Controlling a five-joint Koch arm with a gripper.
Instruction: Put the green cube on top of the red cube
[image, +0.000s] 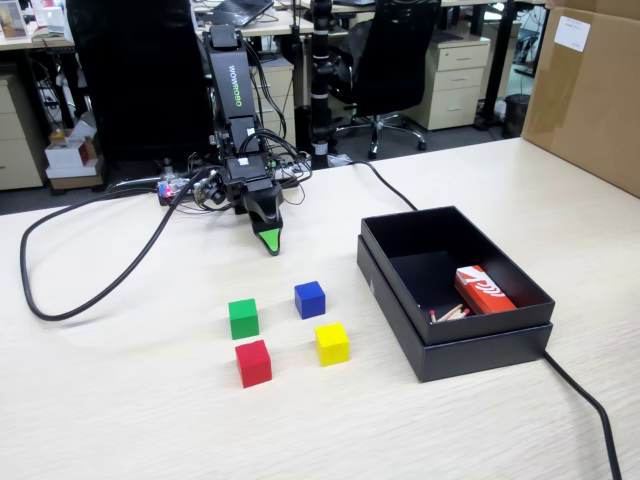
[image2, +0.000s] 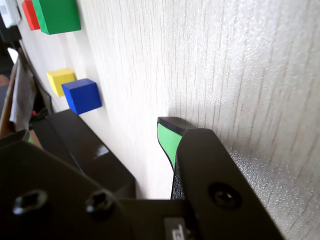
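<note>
The green cube sits on the pale wooden table, with the red cube just in front of it and a small gap between them. My gripper hangs tip-down over the table behind the cubes, well short of the green cube, with nothing in it. Only one green-padded tip shows, so I cannot tell how the jaws stand. In the wrist view that green pad is at the centre, and the green cube and red cube lie far off at the top left.
A blue cube and a yellow cube sit right of the green and red ones. An open black box holding a red-and-white packet stands at the right. A black cable loops at the left. A cardboard box stands at the far right.
</note>
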